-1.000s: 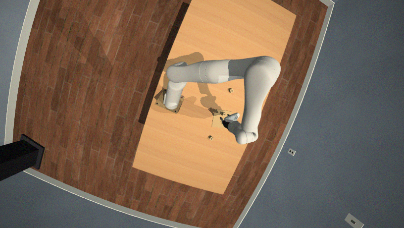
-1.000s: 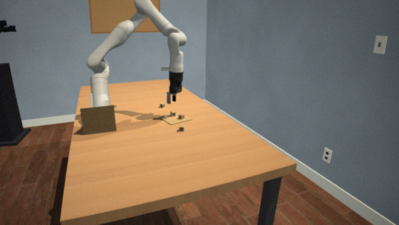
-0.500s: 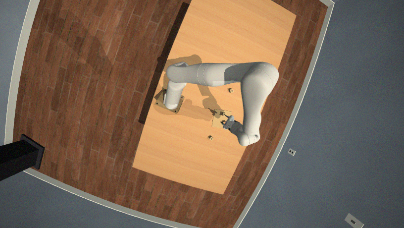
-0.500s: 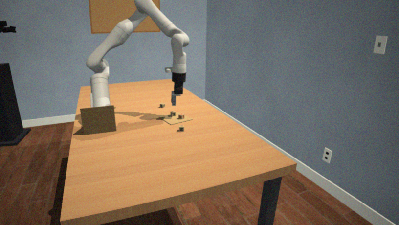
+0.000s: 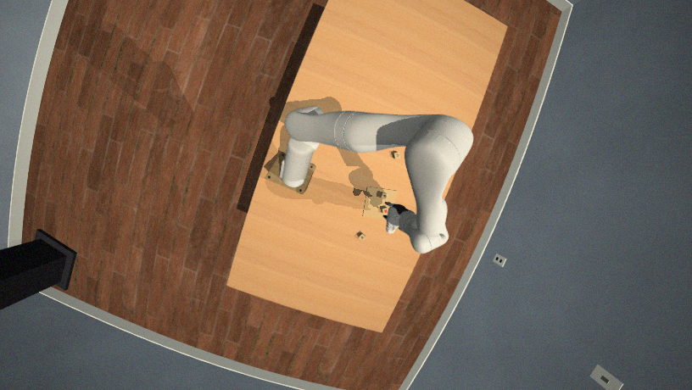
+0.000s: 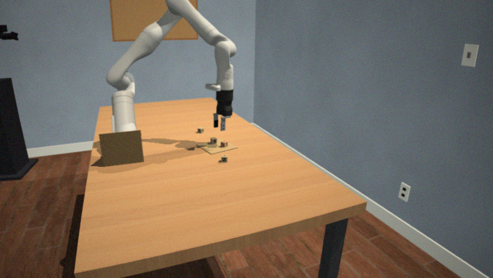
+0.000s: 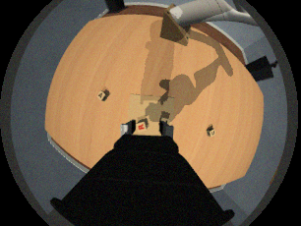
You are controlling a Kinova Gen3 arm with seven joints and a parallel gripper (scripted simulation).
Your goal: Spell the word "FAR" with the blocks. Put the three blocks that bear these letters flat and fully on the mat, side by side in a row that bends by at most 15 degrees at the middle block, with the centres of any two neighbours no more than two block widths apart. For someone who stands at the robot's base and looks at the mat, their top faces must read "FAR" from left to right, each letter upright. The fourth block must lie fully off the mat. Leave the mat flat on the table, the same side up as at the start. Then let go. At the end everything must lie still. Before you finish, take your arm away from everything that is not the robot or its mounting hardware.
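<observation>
Below the claw [image 5: 387,210] [image 6: 219,127] [image 7: 147,125], which hangs spread and holding nothing, sits the red R block [image 5: 384,210] [image 6: 224,144] [image 7: 142,126] on the mat [image 5: 371,211] [image 6: 217,149] [image 7: 138,104]; coming down off-centre or askew, a finger could clip it, or knock the shadowed block [image 5: 383,195] [image 6: 213,141] [image 7: 164,119] near it, whose letter I cannot read; dragging low might also shift the mat; no true container shows, only the mat bearing those two; off it, to the claw's sides and well apart, lie the A block [image 5: 360,236] [image 6: 224,158] [image 7: 102,94], still needed between F and R, and another block [image 5: 395,154] [image 6: 200,130] [image 7: 211,132], its letter uncertain; mistaking that one for a needed letter would spoil the word.

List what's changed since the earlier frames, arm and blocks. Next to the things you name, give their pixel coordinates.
The gripper [image 5: 387,210] [image 6: 219,127] [image 7: 147,125] shifted slightly right in the exterior view while its wrist turned, swinging the white housing [image 5: 390,226] [image 6: 212,87] toward the bottom of the top view. Nothing taken hold of. Unchanged: red R block [image 5: 384,210] [image 6: 224,144] [image 7: 142,126], other blocks [image 5: 360,236] [image 6: 223,158] [image 7: 102,95], mat [image 5: 370,211] [image 6: 220,149] [image 7: 138,104].
</observation>
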